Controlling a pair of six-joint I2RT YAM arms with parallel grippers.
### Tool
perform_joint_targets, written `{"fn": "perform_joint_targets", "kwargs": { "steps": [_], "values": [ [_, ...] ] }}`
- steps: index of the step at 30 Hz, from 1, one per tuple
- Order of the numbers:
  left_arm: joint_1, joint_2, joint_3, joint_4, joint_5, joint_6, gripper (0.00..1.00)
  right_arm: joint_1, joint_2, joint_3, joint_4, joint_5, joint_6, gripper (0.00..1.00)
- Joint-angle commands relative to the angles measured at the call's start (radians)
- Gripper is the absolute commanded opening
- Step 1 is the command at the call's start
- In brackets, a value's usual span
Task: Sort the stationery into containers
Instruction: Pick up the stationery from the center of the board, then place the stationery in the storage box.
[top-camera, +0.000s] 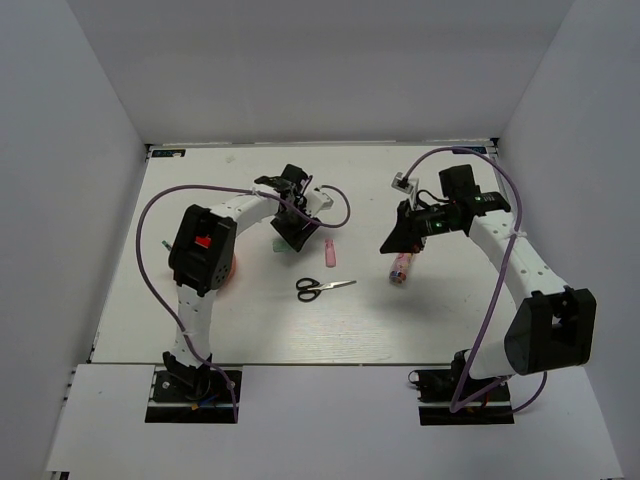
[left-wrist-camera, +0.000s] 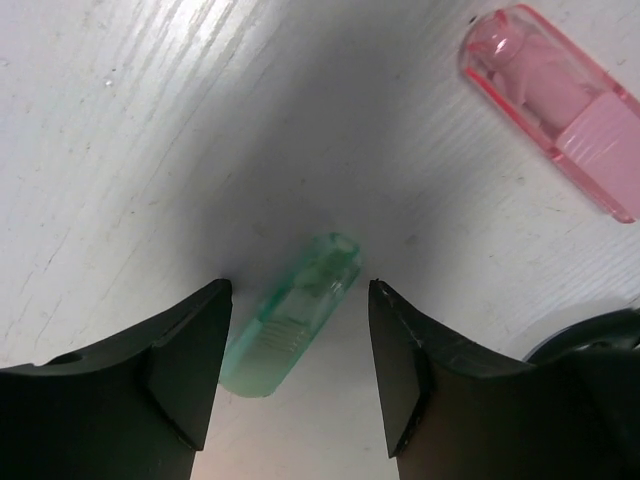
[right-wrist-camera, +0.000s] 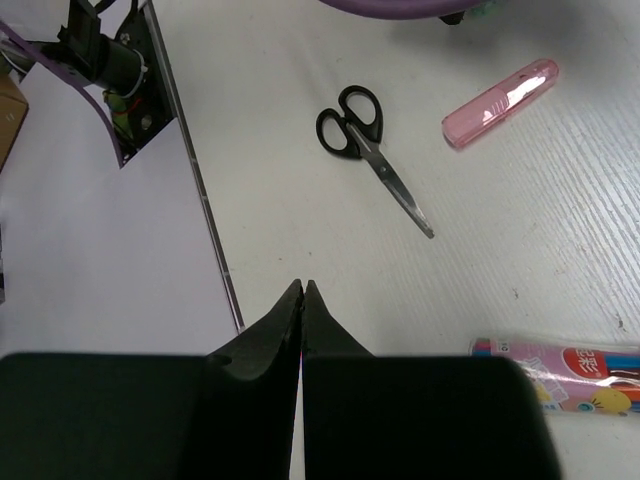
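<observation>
Though its lettering is illegible, the pink tube (right-wrist-camera: 560, 372) shows cartoons.

White table (top-camera: 450, 320) with fine, pale wood-grain streaks. On it lies a mint stick (left-wrist-camera: 295, 315), translucent pale green. At two o'clock from it is a pink bottle (left-wrist-camera: 560, 105), clear rose with a paler, opaque pink band. The scissors (right-wrist-camera: 372, 150) have glossy black handles and silver-grey blades. At three o'clock from them in the top view is a pink-capped tube (right-wrist-camera: 560, 365), printed in red, blue and white with a yellow cartoon figure. At nine o'clock from them shows the edge of an orange-red cup (top-camera: 231, 272). The left gripper (left-wrist-camera: 300, 292) and right gripper (right-wrist-camera: 303, 290) are black. Both arms are white and black, the left arm (top-camera: 195, 300) with a red patch. The cables (top-camera: 150, 215) are purple.
</observation>
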Motion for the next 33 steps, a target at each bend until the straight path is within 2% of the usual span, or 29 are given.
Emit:
{"fn": "perform_joint_targets", "kwargs": {
  "steps": [1, 3, 6, 7, 8, 12, 14, 15, 17, 18, 20, 21, 22, 23, 25, 26, 30, 33],
  "values": [
    [0.012, -0.040, -0.024, -0.021, 0.009, 0.029, 0.68, -0.016, 0.004, 0.014, -0.010, -0.061, -0.006, 0.01],
    [0.010, -0.036, -0.046, -0.004, -0.019, 0.026, 0.66, -0.019, 0.004, 0.015, -0.010, -0.067, -0.004, 0.01],
    [0.007, -0.019, -0.075, 0.021, -0.080, 0.023, 0.56, -0.029, -0.002, 0.011, -0.010, -0.086, -0.006, 0.01],
    [0.006, -0.017, -0.083, 0.029, -0.095, 0.020, 0.41, -0.030, -0.002, 0.011, -0.010, -0.089, -0.007, 0.01],
    [0.000, -0.014, -0.089, 0.047, -0.138, 0.015, 0.34, -0.030, -0.005, 0.012, -0.012, -0.090, -0.006, 0.01],
    [0.001, -0.025, -0.104, 0.053, -0.148, -0.019, 0.15, -0.035, -0.003, 0.006, -0.013, -0.094, -0.004, 0.03],
    [0.001, -0.060, -0.090, 0.038, -0.125, -0.046, 0.08, -0.035, 0.000, 0.005, -0.012, -0.084, -0.006, 0.29],
    [0.000, -0.072, -0.087, 0.036, -0.117, -0.071, 0.06, -0.033, 0.003, 0.008, -0.018, -0.081, -0.006, 0.35],
    [0.006, -0.140, -0.078, 0.048, -0.080, -0.120, 0.00, -0.035, 0.006, 0.003, -0.013, -0.071, -0.009, 0.40],
    [0.007, -0.187, -0.080, 0.055, -0.073, -0.141, 0.00, -0.033, 0.009, 0.003, -0.015, -0.066, -0.012, 0.40],
    [0.019, -0.313, -0.130, 0.093, -0.066, -0.238, 0.00, -0.032, 0.007, -0.002, -0.013, -0.066, -0.013, 0.29],
    [0.033, -0.350, -0.153, 0.183, -0.097, -0.262, 0.00, -0.035, 0.010, -0.005, -0.012, -0.069, -0.013, 0.22],
    [0.038, -0.387, -0.244, 0.218, -0.123, -0.319, 0.00, -0.032, 0.009, -0.009, -0.009, -0.074, -0.015, 0.14],
    [0.041, -0.501, -0.276, 0.290, -0.151, -0.374, 0.00, -0.035, 0.012, -0.011, -0.009, -0.075, -0.016, 0.01],
    [0.072, -0.575, -0.410, 0.419, -0.250, -0.464, 0.00, -0.035, 0.013, -0.011, -0.010, -0.084, -0.022, 0.00],
    [0.079, -0.670, -0.461, 0.444, -0.270, -0.473, 0.00, -0.035, 0.018, -0.012, -0.010, -0.087, -0.027, 0.00],
    [0.151, -0.787, -0.557, 0.538, -0.324, -0.471, 0.00, -0.035, 0.032, -0.017, -0.025, -0.133, -0.056, 0.00],
    [0.199, -0.812, -0.569, 0.526, -0.344, -0.477, 0.00, -0.033, 0.036, -0.012, -0.050, -0.159, -0.085, 0.00]
  ]
}}
